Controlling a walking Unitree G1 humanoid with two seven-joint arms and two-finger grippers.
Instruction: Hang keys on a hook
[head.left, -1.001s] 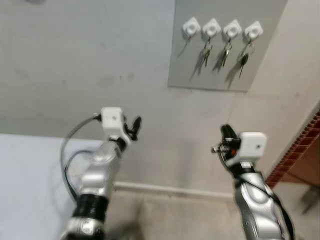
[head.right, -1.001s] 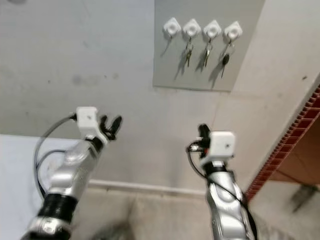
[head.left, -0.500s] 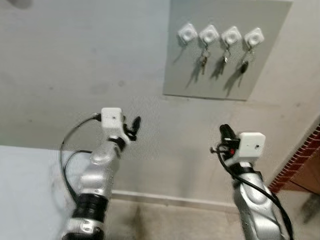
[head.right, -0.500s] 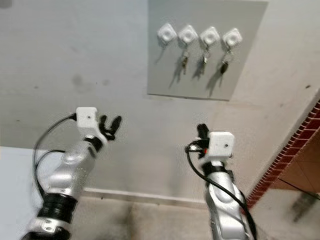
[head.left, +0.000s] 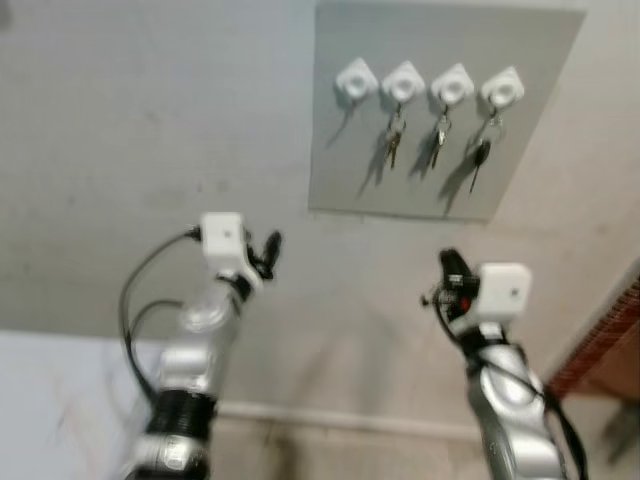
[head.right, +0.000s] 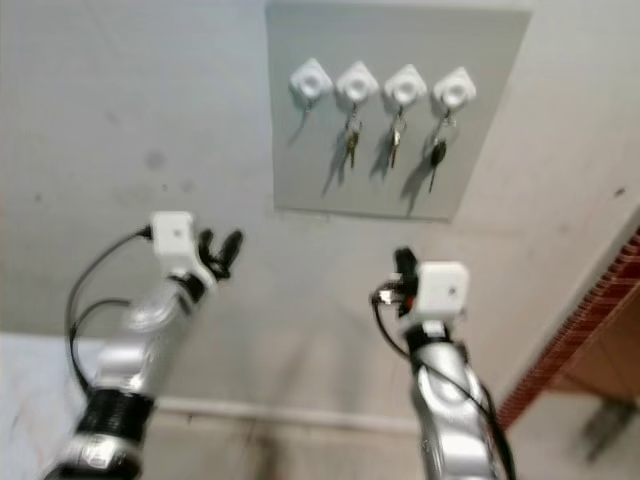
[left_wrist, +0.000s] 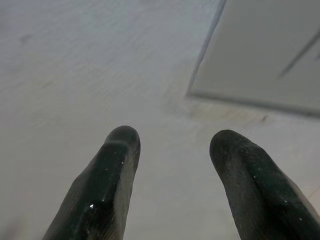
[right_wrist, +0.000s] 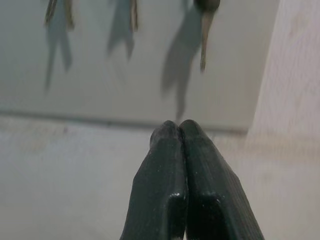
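Observation:
A grey panel (head.left: 340, 150) on the wall carries a row of white hooks. The leftmost hook (head.left: 355, 78) is bare. Keys (head.left: 393, 140) hang from the one beside it, and more keys (head.left: 438, 140) and a dark-headed key (head.left: 480, 158) hang from the other two. My left gripper (head.left: 268, 248) is raised below and left of the panel, its fingers (left_wrist: 120, 150) open with nothing between them. My right gripper (head.left: 450, 268) is raised below the panel's right end. Its fingers (right_wrist: 170, 150) are pressed shut, with no key visible between them. The dark-headed key (right_wrist: 205, 30) hangs just ahead of them.
A red brick edge (head.left: 600, 350) runs down the right side. A pale skirting strip (head.left: 330, 415) meets the floor below the wall. A white surface (head.left: 50, 400) lies at the lower left. A black cable (head.left: 140, 300) loops off my left forearm.
The whole picture has shifted: the panel now sits lower, further left and slightly larger, so the camera has moved. Both arms hold the same raised pose.

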